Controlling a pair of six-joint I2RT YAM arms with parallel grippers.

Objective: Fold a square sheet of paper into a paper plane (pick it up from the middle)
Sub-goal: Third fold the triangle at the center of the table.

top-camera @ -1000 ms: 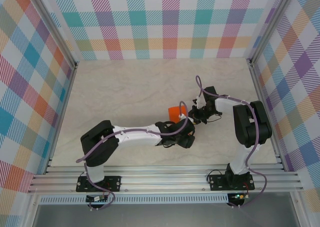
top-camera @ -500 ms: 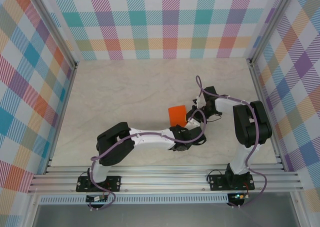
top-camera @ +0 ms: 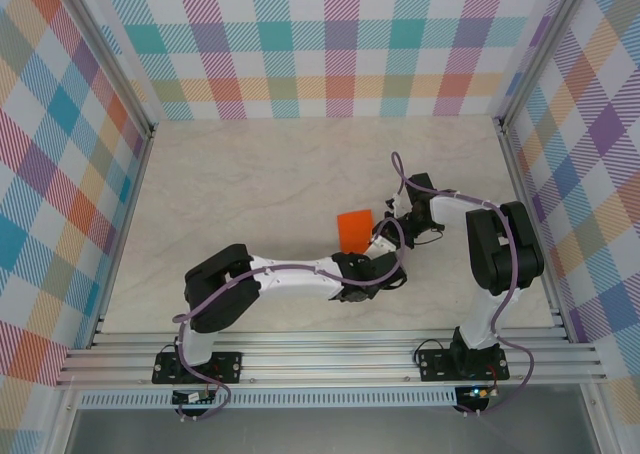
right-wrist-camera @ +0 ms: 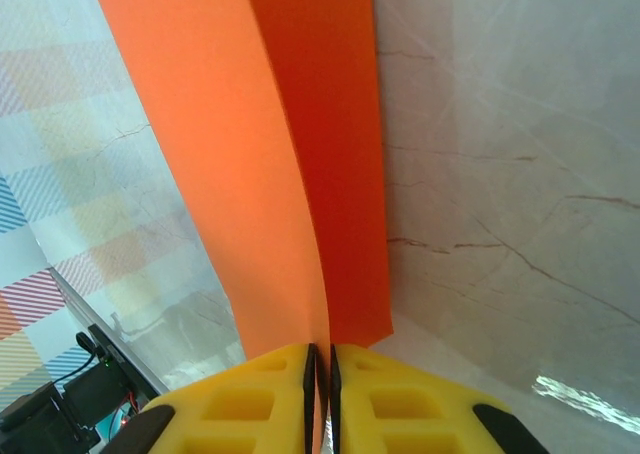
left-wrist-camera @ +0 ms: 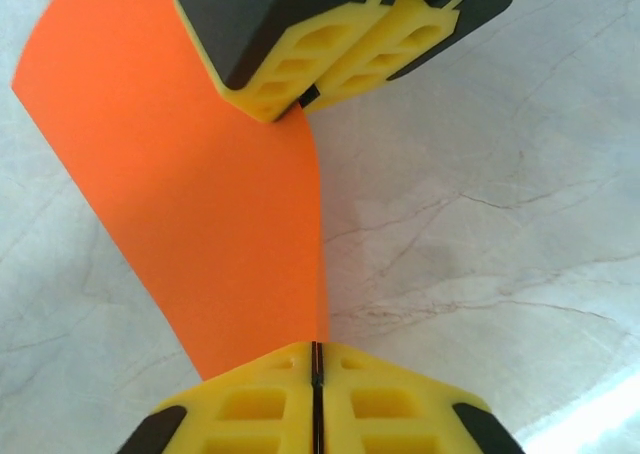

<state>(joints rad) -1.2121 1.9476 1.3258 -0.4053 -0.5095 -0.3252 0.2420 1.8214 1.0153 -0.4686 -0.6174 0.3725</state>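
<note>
Two yellow pads of the left gripper [left-wrist-camera: 315, 356] are pressed flat together on the near edge of the paper [left-wrist-camera: 220, 224], with no gap showing between them. From that pinch the paper curves away toward 11 o'clock. At 12 o'clock the right gripper [left-wrist-camera: 305, 92] meets its far edge. In the right wrist view that gripper's own pads stand a thin slit apart. The paper runs into the slit as two layers, one brighter and one darker; I cannot tell whether the pads pinch it. From above, the paper sits near the middle of the table [top-camera: 250, 184], at 11 o'clock from the left gripper and 9 o'clock from the right, and both arms reach inward to it.
</note>
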